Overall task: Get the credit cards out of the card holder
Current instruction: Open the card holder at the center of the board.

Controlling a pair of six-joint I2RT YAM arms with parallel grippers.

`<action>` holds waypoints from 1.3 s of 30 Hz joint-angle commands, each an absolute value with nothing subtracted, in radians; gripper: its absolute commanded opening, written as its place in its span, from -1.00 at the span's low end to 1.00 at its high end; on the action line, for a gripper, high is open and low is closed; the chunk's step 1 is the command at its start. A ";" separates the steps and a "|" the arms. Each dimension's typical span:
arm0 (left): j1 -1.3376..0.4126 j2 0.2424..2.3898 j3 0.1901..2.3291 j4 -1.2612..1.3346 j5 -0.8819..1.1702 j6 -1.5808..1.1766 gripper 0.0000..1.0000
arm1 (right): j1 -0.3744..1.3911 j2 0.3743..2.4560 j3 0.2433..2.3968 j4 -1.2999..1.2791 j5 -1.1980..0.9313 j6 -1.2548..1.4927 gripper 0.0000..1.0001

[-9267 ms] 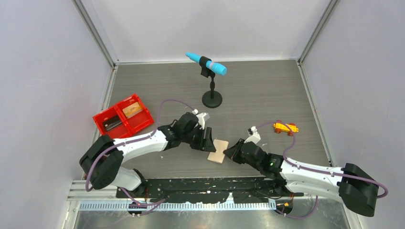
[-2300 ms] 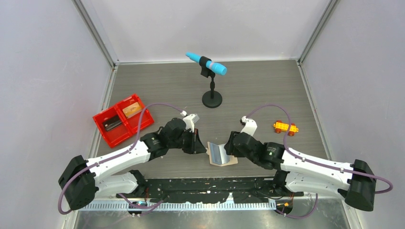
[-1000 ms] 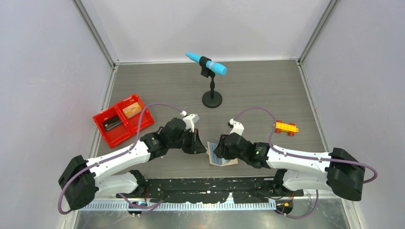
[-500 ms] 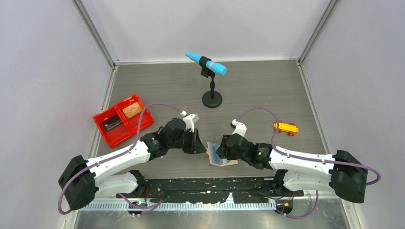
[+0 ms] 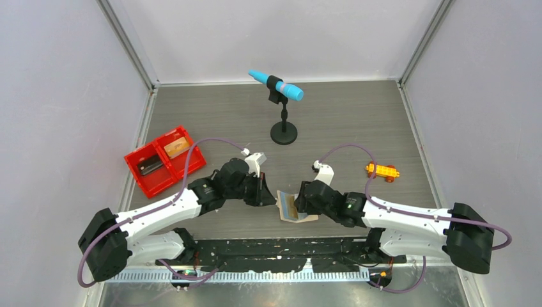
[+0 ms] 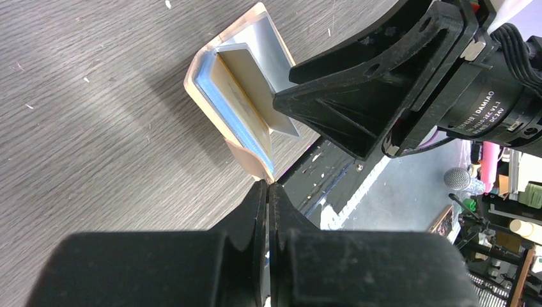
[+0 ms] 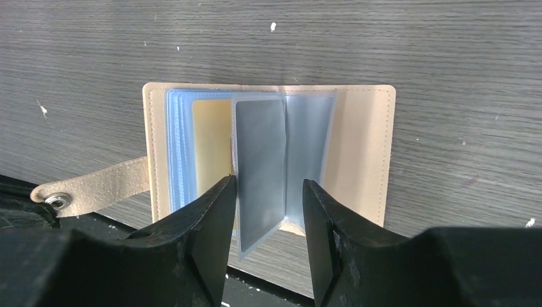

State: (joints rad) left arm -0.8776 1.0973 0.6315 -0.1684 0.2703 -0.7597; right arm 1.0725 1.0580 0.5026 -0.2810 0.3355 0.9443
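Wider than before, the half-open, empty right end effector (image 7: pixel 266 192) straddles a clear blue-grey plastic sleeve (image 7: pixel 259 160) of the tan leather-like card holder (image 7: pixel 367 153), open on the near surface (image 7: pixel 447 51); the closed left end effector (image 6: pixel 268 188) holds its strap. Pinching sleeve, not tan-orange card (image 7: pixel 211 141), could drag it.

Grey table (image 5: pixel 345 121) with card holder (image 5: pixel 289 208), red tray (image 5: pixel 165 160), microphone stand (image 5: pixel 284 133), toy car (image 5: pixel 383 171)

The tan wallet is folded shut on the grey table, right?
No. The flat tan leather-like card holder lies open on the grey wooden table, its blue-grey clear plastic sleeves showing. The right wrist view shows it.
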 commanded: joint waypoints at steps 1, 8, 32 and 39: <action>-0.879 1.097 0.627 -0.134 0.249 -0.759 -1.00 | 1.078 1.045 0.522 -0.317 0.382 0.940 -0.02; -0.879 1.088 0.622 -0.175 0.215 -0.745 -1.00 | 1.077 1.053 0.538 -0.404 0.422 0.945 -0.03; -0.879 1.164 0.615 -0.122 0.231 -0.752 -0.42 | 1.002 1.009 0.468 -0.135 0.209 0.820 -0.19; -0.879 1.258 0.591 -0.008 0.260 -0.772 -0.57 | 0.978 1.092 0.459 -0.039 0.119 0.824 -0.32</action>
State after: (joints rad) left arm -0.8776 1.2289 0.6014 -0.1295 0.2260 -0.7582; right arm 0.9913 1.0561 0.4580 -0.1383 0.1822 0.8398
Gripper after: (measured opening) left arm 0.232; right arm 0.352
